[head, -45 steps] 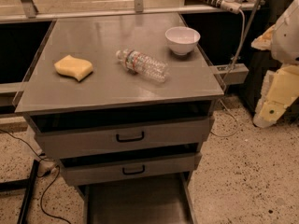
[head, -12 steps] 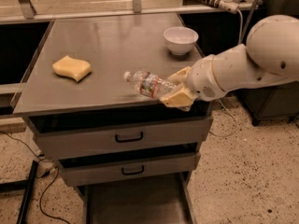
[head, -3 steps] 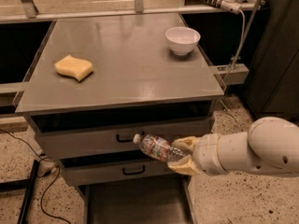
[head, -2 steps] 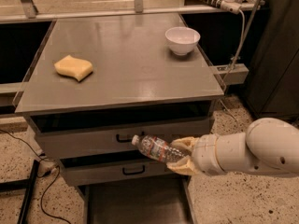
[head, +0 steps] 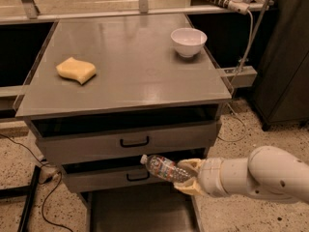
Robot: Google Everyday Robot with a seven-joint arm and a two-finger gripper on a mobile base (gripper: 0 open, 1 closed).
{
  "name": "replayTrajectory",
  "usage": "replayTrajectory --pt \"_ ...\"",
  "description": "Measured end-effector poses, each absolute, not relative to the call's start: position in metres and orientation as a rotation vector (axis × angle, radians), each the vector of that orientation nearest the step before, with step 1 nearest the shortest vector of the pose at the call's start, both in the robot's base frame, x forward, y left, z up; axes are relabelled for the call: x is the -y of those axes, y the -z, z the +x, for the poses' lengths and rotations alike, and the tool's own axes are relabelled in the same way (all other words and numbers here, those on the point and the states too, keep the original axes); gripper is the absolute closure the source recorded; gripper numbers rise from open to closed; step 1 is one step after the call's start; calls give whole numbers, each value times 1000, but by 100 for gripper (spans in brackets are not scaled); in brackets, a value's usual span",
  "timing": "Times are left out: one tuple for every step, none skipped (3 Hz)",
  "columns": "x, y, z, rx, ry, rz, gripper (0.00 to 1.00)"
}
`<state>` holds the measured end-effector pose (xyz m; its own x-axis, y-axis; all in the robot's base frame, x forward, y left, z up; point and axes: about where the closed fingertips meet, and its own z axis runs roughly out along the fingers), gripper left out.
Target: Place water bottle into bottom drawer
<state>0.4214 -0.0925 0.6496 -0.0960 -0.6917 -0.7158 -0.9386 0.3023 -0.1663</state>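
Observation:
The water bottle point(head: 164, 168) is a small clear ridged bottle with a white cap. It lies nearly level in the air, cap to the left, in front of the lower drawer front. My gripper point(head: 187, 176) is shut on the bottle's right end, with cream fingers point(head: 189, 164) above and below it. The white arm comes in from the lower right. The bottom drawer point(head: 140, 209) is pulled out as a flat grey tray below the bottle, at the bottom of the view.
A grey cabinet top point(head: 130, 66) carries a yellow sponge point(head: 76, 70) at left and a white bowl point(head: 189, 41) at the back right. Two grey drawer fronts with black handles point(head: 134, 142) are shut. Cables lie on the speckled floor at left. A dark cabinet point(head: 285, 57) stands at right.
The gripper carried the bottle off the cabinet top down to the front of the lower drawers. It is still moving down.

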Motion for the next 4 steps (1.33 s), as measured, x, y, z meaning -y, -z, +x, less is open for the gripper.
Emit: replayTrajectory --pt "97 -611 419 -1871 -452 -1417 100" --pt "102 -578 425 -1876 -458 -1382 100" --pt "105 -560 435 -1910 -453 -1347 100" --pt "105 -560 435 -1910 -453 -1348 100"
